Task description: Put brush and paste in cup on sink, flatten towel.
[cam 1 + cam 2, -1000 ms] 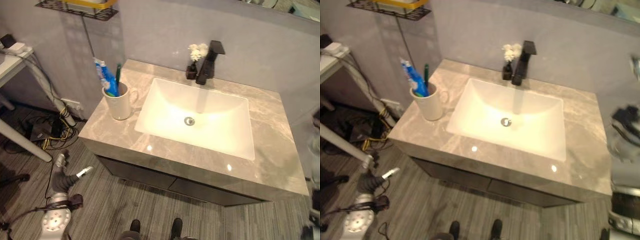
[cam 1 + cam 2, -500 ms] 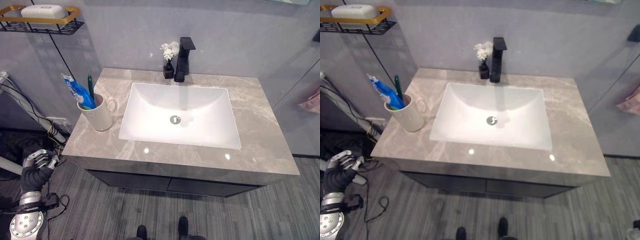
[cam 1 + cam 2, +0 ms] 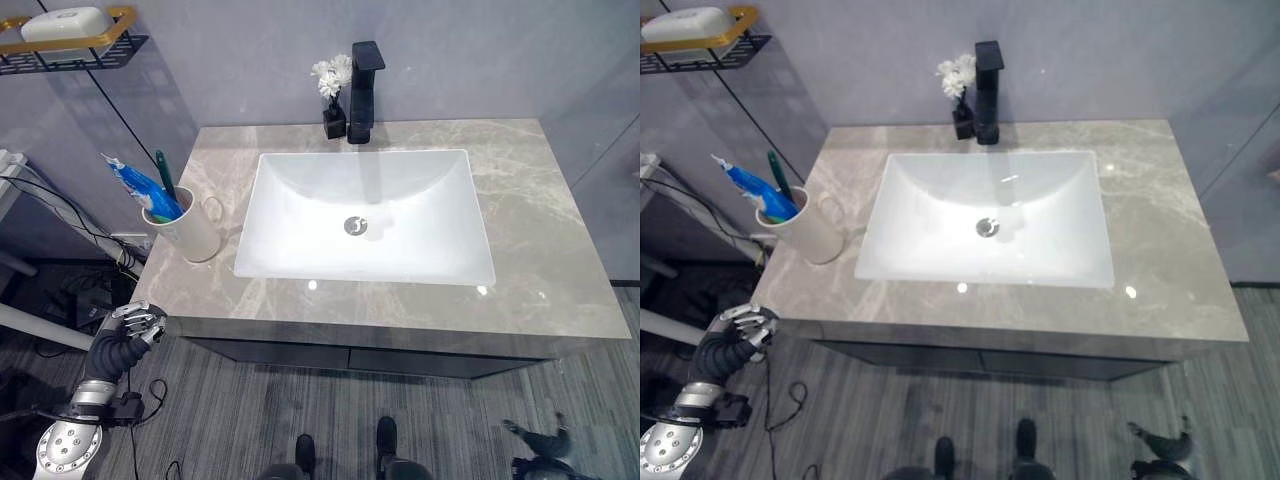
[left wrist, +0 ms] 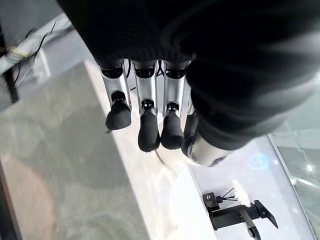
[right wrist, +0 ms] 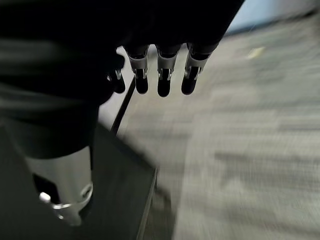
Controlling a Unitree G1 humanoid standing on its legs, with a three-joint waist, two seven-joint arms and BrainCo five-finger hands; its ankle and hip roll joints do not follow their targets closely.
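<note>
- The cup [image 3: 190, 228], cream with its handle turned right toward the basin, stood on the left part of the marble desk [image 3: 540, 230], just beside the left edge of the sink [image 3: 365, 215].
- The brush [image 3: 164, 178], dark green, stood upright in the cup, and the paste [image 3: 140, 186], a blue and white tube, leaned out of it to the left; the two were touching or nearly so inside the cup.
- A black faucet [image 3: 363, 80] rose at the far edge of the sink, with a small dark vase of white flowers [image 3: 331, 88] just to its left.
- A wire shelf [image 3: 60, 40] with a gold rim hung on the far-left wall, carrying a white soap dish [image 3: 68, 22].
- The left hand [image 3: 132, 322] was at the near-left corner of the desk, about level with its top, its fingers [image 4: 145, 120] loosely curled and holding nothing.
- The right hand [image 5: 160, 75] was low at the near right over the floor, its fingers bent downward with nothing in them.
- No part of either hand touched the desk.
</note>
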